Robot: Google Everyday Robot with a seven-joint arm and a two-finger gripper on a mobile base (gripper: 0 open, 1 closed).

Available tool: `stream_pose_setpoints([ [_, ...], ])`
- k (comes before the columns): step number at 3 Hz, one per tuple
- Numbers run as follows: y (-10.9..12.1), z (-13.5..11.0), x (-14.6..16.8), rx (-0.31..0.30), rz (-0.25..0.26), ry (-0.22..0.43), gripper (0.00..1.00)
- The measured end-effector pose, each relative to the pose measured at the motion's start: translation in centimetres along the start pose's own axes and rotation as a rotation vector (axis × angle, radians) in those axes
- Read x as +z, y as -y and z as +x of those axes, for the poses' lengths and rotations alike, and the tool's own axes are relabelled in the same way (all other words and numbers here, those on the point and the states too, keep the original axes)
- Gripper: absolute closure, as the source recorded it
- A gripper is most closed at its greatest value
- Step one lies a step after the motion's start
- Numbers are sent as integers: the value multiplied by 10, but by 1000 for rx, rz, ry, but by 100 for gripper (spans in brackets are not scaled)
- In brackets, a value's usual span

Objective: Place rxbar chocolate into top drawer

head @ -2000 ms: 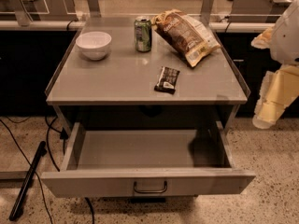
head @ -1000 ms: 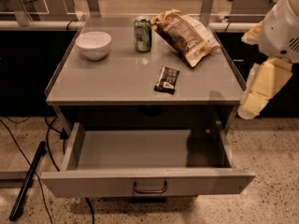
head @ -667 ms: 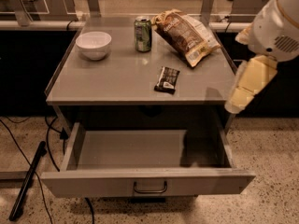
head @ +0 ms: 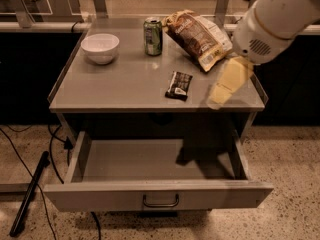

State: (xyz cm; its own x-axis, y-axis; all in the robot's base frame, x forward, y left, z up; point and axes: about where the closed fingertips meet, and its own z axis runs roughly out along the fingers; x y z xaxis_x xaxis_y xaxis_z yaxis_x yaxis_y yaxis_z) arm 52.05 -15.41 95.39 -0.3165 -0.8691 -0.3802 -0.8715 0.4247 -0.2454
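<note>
The rxbar chocolate (head: 179,84), a small black wrapper with white lettering, lies flat on the grey cabinet top (head: 115,86), right of centre near the front edge. The top drawer (head: 155,196) below is pulled open and its inside looks bare; its dark bar handle is at the front centre. My gripper (head: 220,96) hangs from the white arm coming in from the upper right, over the top's front right part, a short way right of the bar and apart from it.
A white bowl (head: 100,47) stands at the back left of the top. A green soda can (head: 153,36) stands at the back centre. A large brown-and-yellow chip bag (head: 197,37) lies at the back right. Cables and a dark rod (head: 30,194) lie on the floor to the left.
My arm and gripper have moved in from the right edge, leftward over the cabinet top toward the bar. The bar, drawer and other objects have not moved.
</note>
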Motion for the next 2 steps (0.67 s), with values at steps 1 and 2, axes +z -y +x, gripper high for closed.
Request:
stream_pose_setpoints([
  [1, 10, -27, 31, -15, 31, 46, 0],
  [2, 10, -27, 31, -15, 31, 46, 0],
])
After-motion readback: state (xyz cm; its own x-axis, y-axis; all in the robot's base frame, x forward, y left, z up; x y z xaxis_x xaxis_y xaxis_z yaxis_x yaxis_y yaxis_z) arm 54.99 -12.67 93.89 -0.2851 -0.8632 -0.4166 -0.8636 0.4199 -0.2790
